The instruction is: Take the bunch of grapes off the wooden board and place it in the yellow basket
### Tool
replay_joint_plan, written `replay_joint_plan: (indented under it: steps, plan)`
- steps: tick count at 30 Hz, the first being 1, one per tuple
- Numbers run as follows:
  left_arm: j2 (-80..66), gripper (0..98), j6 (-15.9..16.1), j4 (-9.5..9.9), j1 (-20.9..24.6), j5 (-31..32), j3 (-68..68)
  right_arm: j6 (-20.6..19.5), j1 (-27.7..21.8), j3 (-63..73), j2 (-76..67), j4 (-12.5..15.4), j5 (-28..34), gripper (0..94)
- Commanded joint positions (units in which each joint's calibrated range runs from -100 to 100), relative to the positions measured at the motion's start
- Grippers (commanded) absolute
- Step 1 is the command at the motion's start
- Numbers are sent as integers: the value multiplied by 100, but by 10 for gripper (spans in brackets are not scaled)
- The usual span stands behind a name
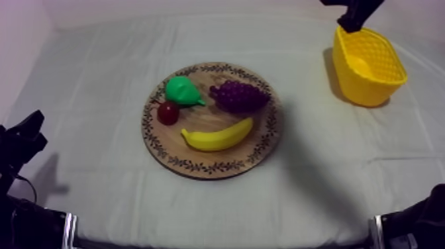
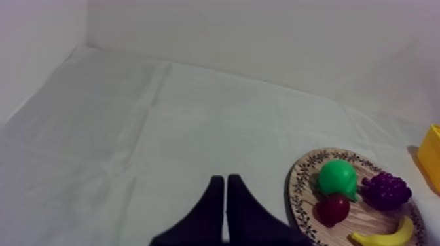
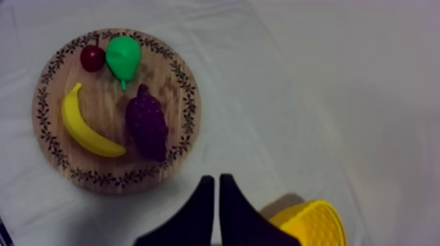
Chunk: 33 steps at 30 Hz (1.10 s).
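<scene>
The purple bunch of grapes [image 1: 238, 96] lies on the far right part of the round wooden board [image 1: 198, 165], beside the green pear [image 1: 182, 91]. The yellow basket [image 1: 367, 66] stands at the far right of the table, with nothing visible inside. My right gripper [image 1: 347, 26] hangs above the basket's far rim. In the right wrist view it [image 3: 214, 186] is shut on nothing, between the basket [image 3: 314, 226] and the grapes [image 3: 147, 124]. My left gripper [image 1: 23, 142] rests low at the left; in its wrist view it [image 2: 224, 186] is shut, left of the board [image 2: 298, 190] and well short of the grapes [image 2: 386, 190].
A small red fruit [image 1: 167, 113] and a yellow banana [image 1: 217, 137] share the board with the pear. Bare cloth surrounds the board, with a wide gap between it and the basket. White walls close the back and left.
</scene>
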State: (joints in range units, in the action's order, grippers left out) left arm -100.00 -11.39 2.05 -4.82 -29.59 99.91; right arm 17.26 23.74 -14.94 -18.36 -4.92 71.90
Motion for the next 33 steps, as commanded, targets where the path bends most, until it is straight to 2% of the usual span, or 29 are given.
replay_joint_plan:
  steps: [1, 12, 26, 33]
  plan:
    - [0, 1, -1, 2, 0, 1, -2, 26, 32, 306, 308, -28, 146, 6]
    - [0, 1, -1, 2, 0, 1, -2, 323, 188, 1800, 1589, 47, 1357, 6]
    - [0, 1, -1, 2, 0, 1, -2, 542, 110, 3475, 3174, 151, 2273, 15]
    - [0, 1, -1, 2, 0, 1, -2, 512, 174, 3915, 3757, 223, 2525, 20]
